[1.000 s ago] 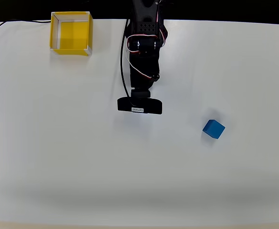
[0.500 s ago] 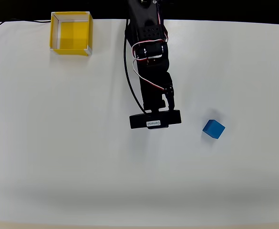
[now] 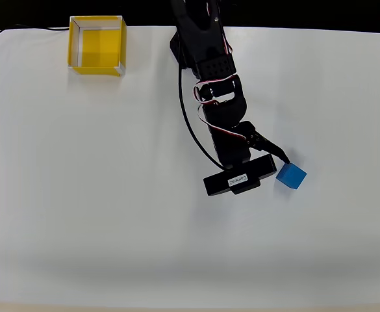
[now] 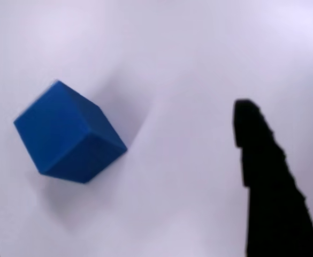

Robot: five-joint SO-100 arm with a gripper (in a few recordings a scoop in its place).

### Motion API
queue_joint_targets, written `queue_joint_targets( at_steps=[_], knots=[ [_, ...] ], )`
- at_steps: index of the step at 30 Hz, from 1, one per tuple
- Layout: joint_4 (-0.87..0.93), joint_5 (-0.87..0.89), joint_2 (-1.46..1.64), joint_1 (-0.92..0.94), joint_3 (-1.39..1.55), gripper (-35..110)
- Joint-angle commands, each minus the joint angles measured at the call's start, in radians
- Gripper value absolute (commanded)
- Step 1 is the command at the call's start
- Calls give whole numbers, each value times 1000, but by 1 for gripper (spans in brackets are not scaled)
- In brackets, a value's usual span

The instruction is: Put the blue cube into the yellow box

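1. Gripper [image 3: 275, 162]: jaws apart, holding nothing; one dark finger [image 4: 268, 182] visible in the wrist view.
2. Blue cube [image 3: 291, 175]: resting on the white table [image 3: 112, 214], just beside the gripper tip.
3. Yellow box [image 3: 97, 45]: at the table's top-left corner in the overhead view, well apart from the cube.

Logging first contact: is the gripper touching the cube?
Apart: in the wrist view, bare table lies between the cube and the gripper's finger.

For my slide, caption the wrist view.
Blue cube on the white table, a dark tool finger to its right.
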Motion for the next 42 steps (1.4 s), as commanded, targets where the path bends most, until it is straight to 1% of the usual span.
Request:
queue_joint_targets(
  at_steps=[1, 10, 12, 17, 23, 34, 42],
  knots=[
    [-170, 0, -72, -44, -40, 60],
    [-630, -15, -459, -95, -34, 62],
    [-706, -14, -531, -107, -43, 63],
    [-827, 0, -680, -137, -87, 63],
    [-919, 21, -834, -164, -161, 63],
    [-996, 25, -1054, -209, -322, 62],
    [-1017, 37, -1146, -255, -391, 60]
  ],
)
